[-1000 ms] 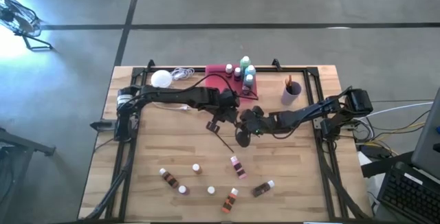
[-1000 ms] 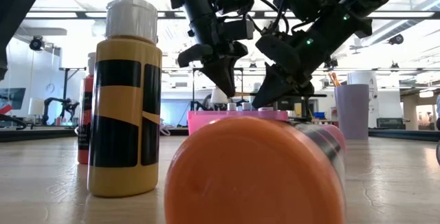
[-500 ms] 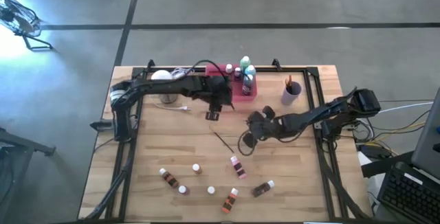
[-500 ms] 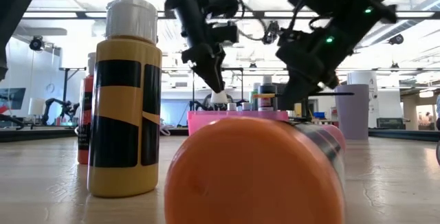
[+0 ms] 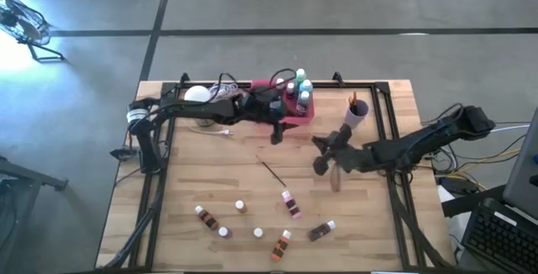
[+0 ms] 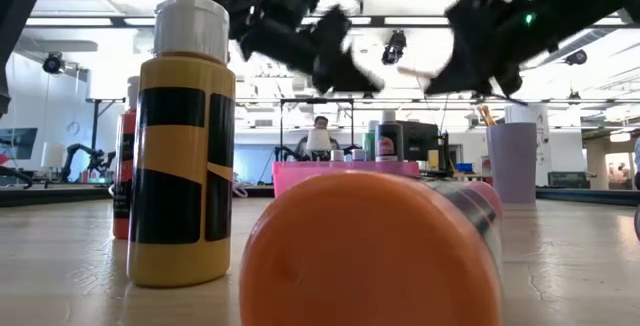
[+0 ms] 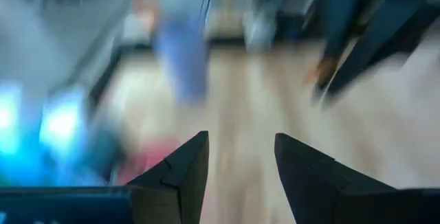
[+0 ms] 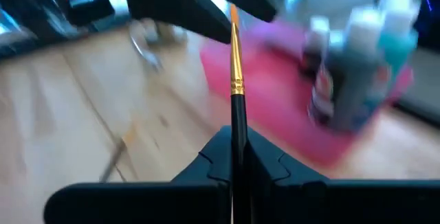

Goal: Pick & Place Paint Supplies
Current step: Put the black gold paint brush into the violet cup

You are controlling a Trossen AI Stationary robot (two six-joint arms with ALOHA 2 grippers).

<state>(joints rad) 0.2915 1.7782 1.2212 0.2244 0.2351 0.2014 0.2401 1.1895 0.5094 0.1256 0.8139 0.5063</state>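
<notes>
Two containers hold supplies at the far edge of your table [image 5: 185, 181]: the pink tray [image 5: 267, 85] carries a cluster of upright bottles [image 5: 300, 86], green and blue ones among smaller white-capped ones, and the lilac cup [image 5: 356, 114] beside it has brush handles sticking out of its top. Your right gripper [image 8: 235, 157] is pinched tight on a paintbrush [image 8: 236, 90], dark handle between the fingers and gold ferrule pointing toward the tray; from above it sits near the cup. Your left gripper [image 7: 237, 159] hangs just in front of the tray with its jaws parted and nothing between them. One more thin brush [image 5: 271, 171] lies flat mid-table, and seven small bottles [image 5: 290, 203] are scattered along the near side, some upright, some tipped over. In the low view the orange base of a tipped bottle and a yellow-and-black bottle [image 6: 180, 166] block most of the table, and both grippers are smeared. The left wrist view is blurred, but the lilac cup and the table top can still be made out beyond the fingers.
</notes>
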